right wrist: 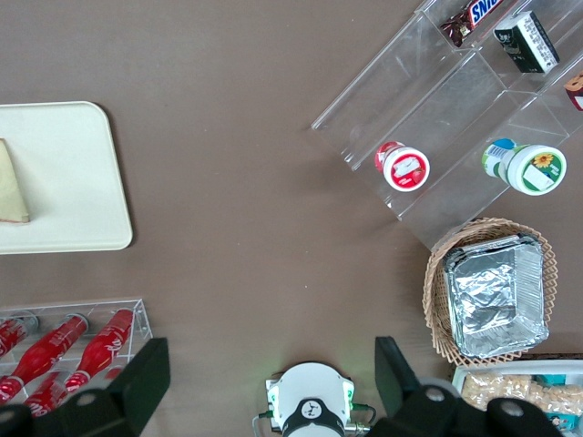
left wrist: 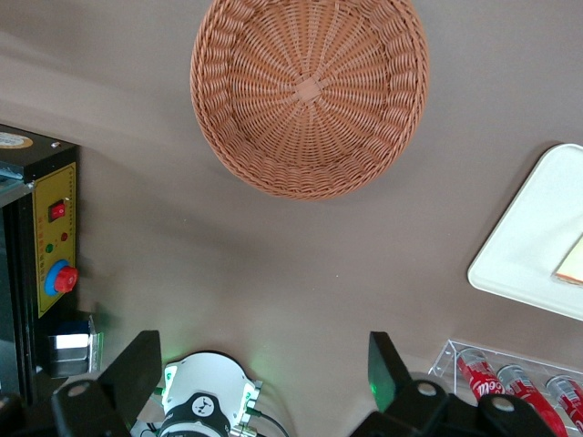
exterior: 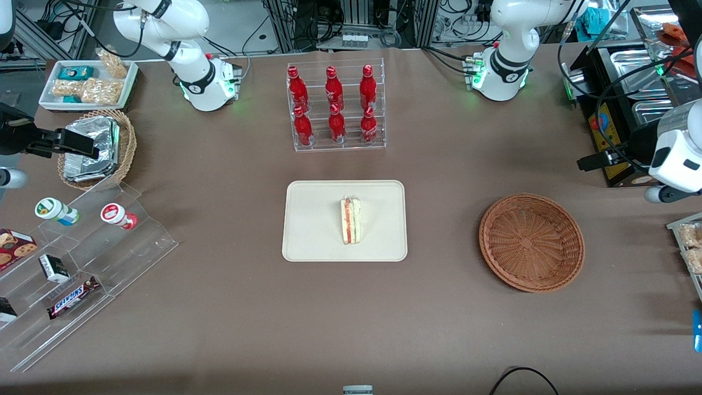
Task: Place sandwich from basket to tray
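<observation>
The sandwich (exterior: 351, 220), a white-bread wedge with red and green filling, stands on the cream tray (exterior: 312, 230) in the middle of the table. The reddish-brown basket (exterior: 532, 241) lies empty toward the working arm's end. My left gripper (exterior: 587, 162) hangs open and empty above the table, farther from the front camera than the basket and apart from it. The left wrist view shows the empty basket (left wrist: 310, 91), a corner of the tray (left wrist: 537, 246) with the sandwich's edge (left wrist: 572, 264), and my gripper (left wrist: 262, 369) with its fingers wide apart.
A clear rack of red bottles (exterior: 335, 107) stands farther back than the tray. A black control box (exterior: 609, 126) sits beside my gripper. Toward the parked arm's end are a tan basket of foil packets (exterior: 96, 148), acrylic snack steps (exterior: 82, 258) and a white dish (exterior: 88, 82).
</observation>
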